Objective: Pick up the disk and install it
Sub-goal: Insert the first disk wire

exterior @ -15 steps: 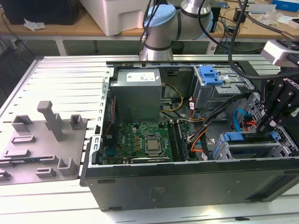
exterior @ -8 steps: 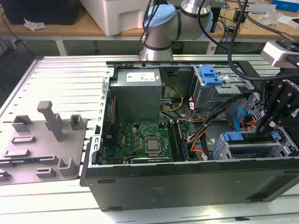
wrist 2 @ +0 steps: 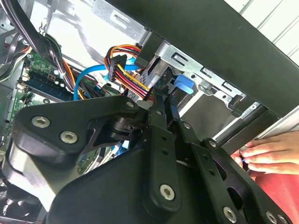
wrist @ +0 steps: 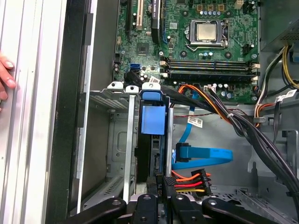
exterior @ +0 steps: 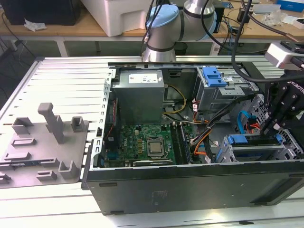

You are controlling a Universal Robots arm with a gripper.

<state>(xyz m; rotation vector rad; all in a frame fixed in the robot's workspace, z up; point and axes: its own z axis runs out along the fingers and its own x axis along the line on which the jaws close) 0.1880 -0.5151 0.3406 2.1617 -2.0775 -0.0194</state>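
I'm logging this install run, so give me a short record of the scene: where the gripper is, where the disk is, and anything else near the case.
gripper: at the drive cage inside the open computer case; fingers nearly closed, whether on anything they hold cannot be told
disk: standing on edge in a slot of the drive cage, blue caddy end showing, the gripper right at its near end
cables: blue data and orange-red power leads beside the cage
person's hand: resting on the table outside the case wall
grey fixture: on the table at the exterior view's left, holding a thin dark part
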